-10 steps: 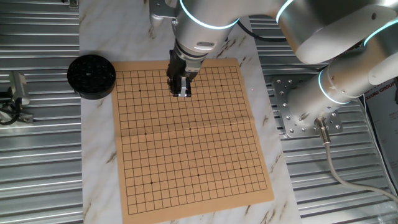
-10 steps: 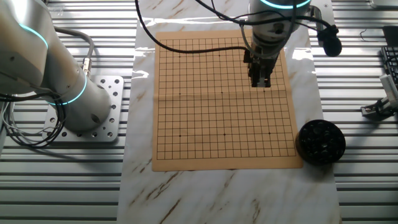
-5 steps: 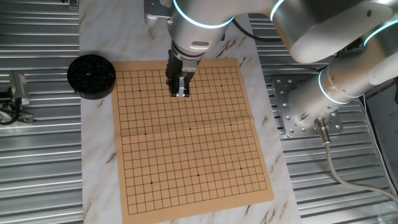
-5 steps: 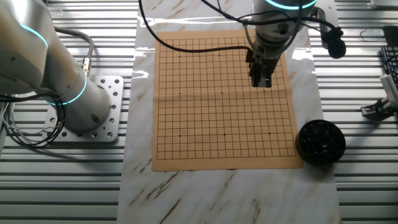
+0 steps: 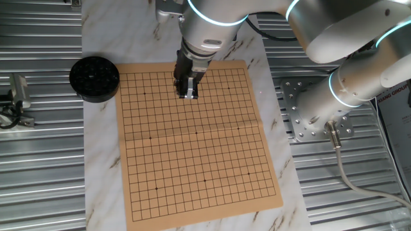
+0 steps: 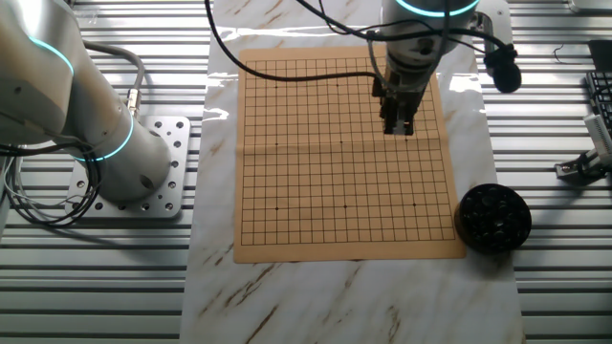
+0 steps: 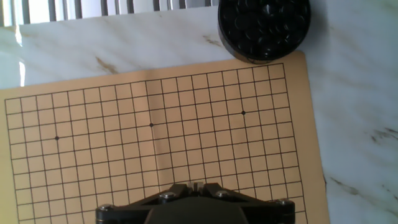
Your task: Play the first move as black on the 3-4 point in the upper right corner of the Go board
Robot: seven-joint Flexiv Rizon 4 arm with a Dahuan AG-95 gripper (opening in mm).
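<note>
The tan wooden Go board [image 5: 192,154] with its black grid lies on the marble mat and carries no stones; it also shows in the other fixed view [image 6: 325,182] and the hand view [image 7: 124,155]. My gripper [image 5: 188,96] hangs over the board's upper middle, several lines in from the edge on the bowl's side [image 6: 399,131]. In the hand view the fingertips [image 7: 196,185] are pressed together. No stone shows between them. The round black ribbed bowl [image 5: 94,78] of black stones stands off the board's corner [image 6: 492,218] [image 7: 263,28].
The marble mat [image 5: 103,160] lies on a ribbed metal table. The arm's base plate [image 5: 308,109] [image 6: 143,162] stands beside the board. A small metal tool [image 5: 18,93] lies beyond the bowl.
The gripper has stayed over the same part of the board. Its jaws stay shut.
</note>
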